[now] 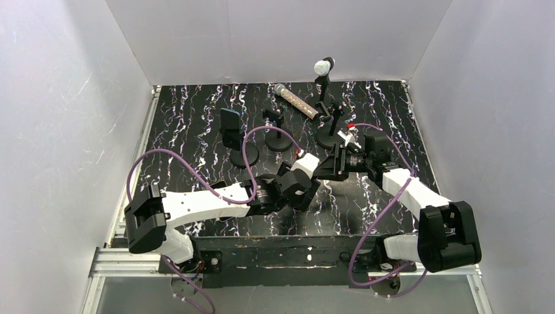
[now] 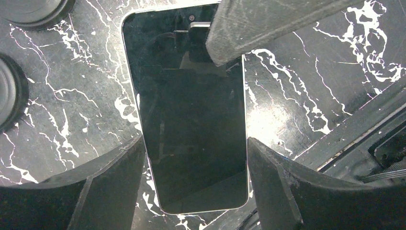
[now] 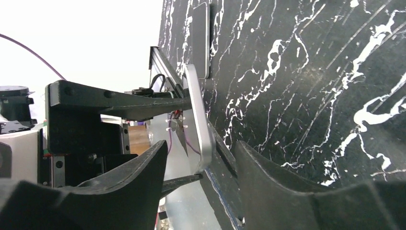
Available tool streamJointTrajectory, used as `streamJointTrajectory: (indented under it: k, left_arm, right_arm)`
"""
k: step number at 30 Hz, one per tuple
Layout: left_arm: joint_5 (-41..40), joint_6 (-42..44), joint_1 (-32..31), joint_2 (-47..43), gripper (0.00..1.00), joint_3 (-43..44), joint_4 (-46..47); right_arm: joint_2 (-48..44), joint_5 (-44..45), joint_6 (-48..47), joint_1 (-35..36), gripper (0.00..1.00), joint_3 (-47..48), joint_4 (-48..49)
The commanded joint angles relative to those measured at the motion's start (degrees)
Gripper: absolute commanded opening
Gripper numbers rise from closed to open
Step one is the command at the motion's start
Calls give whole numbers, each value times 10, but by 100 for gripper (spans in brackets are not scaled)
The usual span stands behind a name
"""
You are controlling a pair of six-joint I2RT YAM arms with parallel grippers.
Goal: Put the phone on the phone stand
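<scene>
The phone [image 2: 191, 124], black-screened with a silver rim, lies lengthwise between my left gripper's [image 2: 195, 141] fingers, which press on its two long sides. In the right wrist view the phone [image 3: 198, 120] shows edge-on, its end tilted up off the table. My right gripper [image 3: 201, 143] is open and straddles that end, and one of its fingers [image 2: 268, 24] covers the phone's top. From above, both grippers meet mid-table, left gripper [image 1: 306, 190] and right gripper [image 1: 326, 171], hiding the phone. The phone stand [image 1: 230, 129], a dark plate on a round base, stands to the back left of them.
A second small stand [image 1: 277, 124], a microphone stand [image 1: 322, 78] and a lying microphone [image 1: 296, 101] sit at the back. A dark flat slab [image 3: 201, 38] lies on the table beyond the phone. Round bases [image 2: 7, 91] are close on the left. The table's near edge [image 3: 225, 191] runs just beside the phone.
</scene>
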Motion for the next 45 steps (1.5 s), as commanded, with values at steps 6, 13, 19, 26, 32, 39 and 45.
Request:
streamJointTrajectory:
  k: [6, 13, 19, 26, 32, 39, 45]
  left_arm:
    - [-7, 9, -3, -47, 0, 5, 34]
    - [-5, 11, -3, -42, 0, 7, 34]
    - [-16, 6, -3, -46, 0, 2, 33]
    - [-4, -2, -2, -48, 68, 7, 32]
    - [49, 10, 12, -35, 94, 63, -2]
    - [125, 48, 74, -41, 98, 133, -32]
    - [203, 91, 178, -51, 98, 183, -48]
  right_arm:
    - [24, -34, 59, 20, 53, 20, 114]
    - [40, -52, 84, 28, 31, 28, 151]
    - [34, -57, 70, 28, 2, 24, 136]
    - [31, -53, 41, 28, 1, 30, 116]
    - [7, -22, -39, 28, 1, 51, 33]
    - [-41, 9, -97, 21, 1, 55, -37]
    - [-114, 47, -142, -4, 1, 60, -90]
